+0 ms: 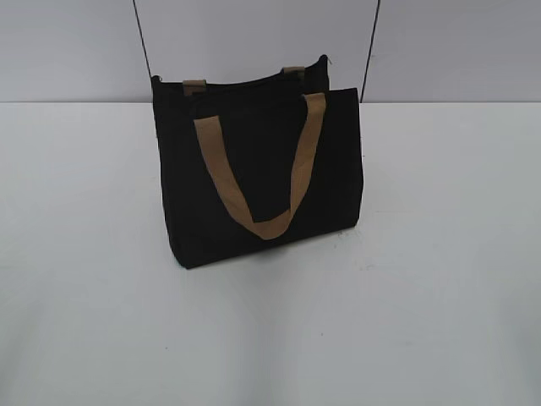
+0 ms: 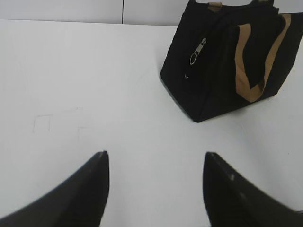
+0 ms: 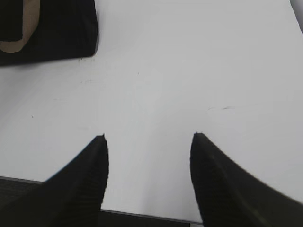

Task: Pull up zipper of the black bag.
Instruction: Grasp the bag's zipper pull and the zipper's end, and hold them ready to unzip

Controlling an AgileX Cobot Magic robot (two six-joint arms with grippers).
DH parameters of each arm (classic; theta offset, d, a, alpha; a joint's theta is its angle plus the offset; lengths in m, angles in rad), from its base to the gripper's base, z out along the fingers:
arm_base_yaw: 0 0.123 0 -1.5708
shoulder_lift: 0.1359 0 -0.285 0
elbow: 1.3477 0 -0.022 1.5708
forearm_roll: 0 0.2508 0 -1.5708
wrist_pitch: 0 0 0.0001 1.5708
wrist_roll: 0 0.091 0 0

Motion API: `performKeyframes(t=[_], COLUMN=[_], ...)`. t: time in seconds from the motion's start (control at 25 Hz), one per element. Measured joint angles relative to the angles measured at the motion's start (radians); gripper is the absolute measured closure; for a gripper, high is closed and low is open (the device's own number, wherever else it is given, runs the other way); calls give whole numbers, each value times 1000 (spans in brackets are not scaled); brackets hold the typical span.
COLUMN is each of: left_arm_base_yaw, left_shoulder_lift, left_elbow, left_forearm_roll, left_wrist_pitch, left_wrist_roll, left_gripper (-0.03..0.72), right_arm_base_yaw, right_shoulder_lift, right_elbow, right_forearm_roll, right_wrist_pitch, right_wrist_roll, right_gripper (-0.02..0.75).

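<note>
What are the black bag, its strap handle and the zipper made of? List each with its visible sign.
Black bag: matte black woven-looking fabric; no shine, soft boxy sides.
Strap handle: flat tan webbing, probably cotton or nylon; it hangs limp in a loop.
Zipper: silver slider and ring pull, likely metal by its glint.

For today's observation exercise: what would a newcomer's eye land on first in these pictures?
First, the black bag standing upright alone mid-table, its tan strap handle drooping down the front. Next, the silver zipper on the bag's end panel in the left wrist view. Both grippers' dark fingers are spread open, empty.
</note>
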Motion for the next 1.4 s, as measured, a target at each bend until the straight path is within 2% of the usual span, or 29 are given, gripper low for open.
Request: performKeyframes(t=[0.84,1.04,1.28,1.4], left_arm_base_yaw=[0,0,0,0], left_shoulder_lift=[4,122,375,504], left_elbow=[0,-37,-50,-50], left_forearm_roll=[1,3,-9,-78], left_wrist_pitch=[-2,-70,-244,-344], left_wrist_roll=[0,12,162,281], left_gripper=[219,219,219,219], right_arm_base_yaw=[0,0,0,0], right_shoulder_lift=[0,108,362,480], right_elbow=[0,-52,-165,-218], right_forearm_roll=[0,0,0,5], right_wrist_pitch=[-3,-37,-77,-103], right_wrist_roll=[0,0,-10,-44], right_gripper=[305,305,305,305])
